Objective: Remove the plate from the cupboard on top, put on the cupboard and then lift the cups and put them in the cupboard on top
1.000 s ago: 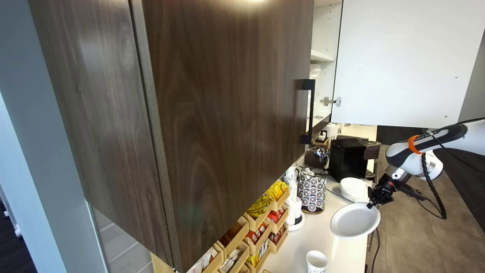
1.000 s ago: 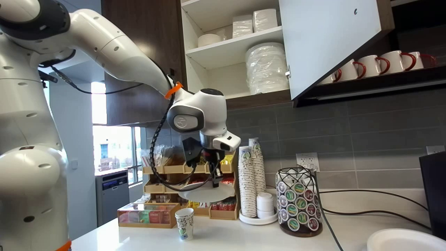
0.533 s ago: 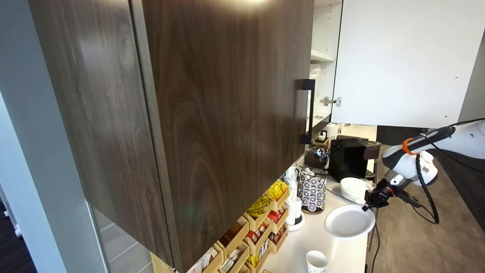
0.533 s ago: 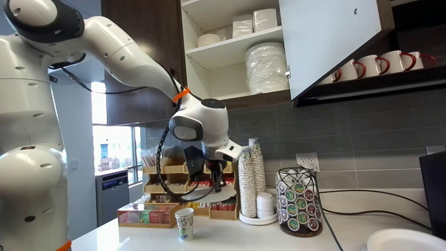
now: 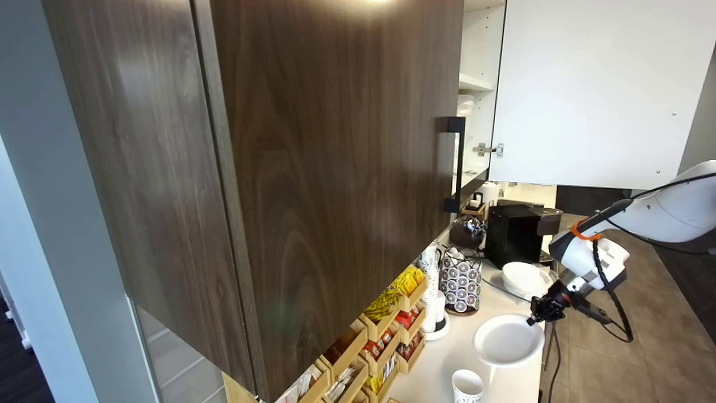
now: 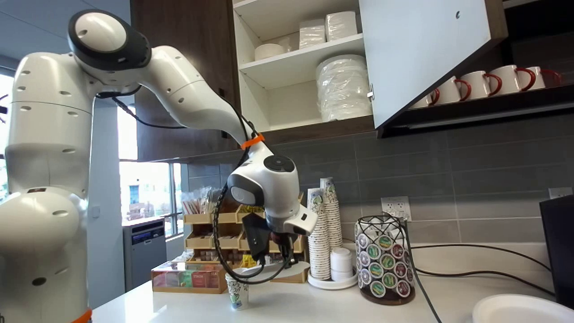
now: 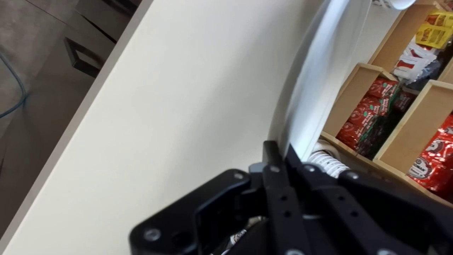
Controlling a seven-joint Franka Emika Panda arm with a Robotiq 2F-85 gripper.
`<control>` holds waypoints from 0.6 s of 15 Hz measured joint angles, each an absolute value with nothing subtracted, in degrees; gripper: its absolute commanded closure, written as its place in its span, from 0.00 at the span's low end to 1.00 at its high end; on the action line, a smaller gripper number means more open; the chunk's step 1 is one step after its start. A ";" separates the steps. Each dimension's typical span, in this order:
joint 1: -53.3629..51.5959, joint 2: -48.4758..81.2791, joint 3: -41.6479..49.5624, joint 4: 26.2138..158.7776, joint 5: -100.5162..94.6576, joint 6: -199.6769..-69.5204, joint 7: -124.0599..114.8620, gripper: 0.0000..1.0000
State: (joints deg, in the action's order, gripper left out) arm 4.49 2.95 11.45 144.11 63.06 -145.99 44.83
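White and round, the plate (image 5: 508, 340) lies between 7 and 8 o'clock from the gripper (image 5: 530, 321) in an exterior view. The gripper is closed narrowly on its rim: in the wrist view the plate runs from the fingertips (image 7: 271, 150) toward 1 o'clock, nearly edge-on, above the pale bench (image 7: 159, 124). A leaf-printed paper cup (image 6: 238, 294) stands upright on the bench at 8 o'clock from the gripper in an exterior view, with the open dark-wood cupboard (image 6: 287, 107) up at 12 o'clock. At 3 o'clock there, a wire rack (image 6: 388, 299) holds coffee pods (image 6: 377, 269) with round green and dark red labels, their print too small to read. Near 9 o'clock a clear-sided wooden box (image 6: 188, 290) shows bright sachets (image 6: 200, 280) with white lettering, also too small to read. In the wrist view, red packets (image 7: 437, 156) at 3 o'clock bear a black-and-white emblem and yellow packets (image 7: 433, 35) at 2 o'clock darker print, neither legible.
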 measured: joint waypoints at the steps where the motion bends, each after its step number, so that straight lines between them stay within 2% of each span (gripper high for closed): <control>1: 4.40 4.31 11.19 143.68 64.66 -147.06 46.00 0.99; 9: 4.26 13.83 9.04 138.62 78.13 -154.13 54.12 0.99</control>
State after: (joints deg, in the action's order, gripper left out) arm 4.26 13.83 9.04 138.62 78.13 -154.13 54.12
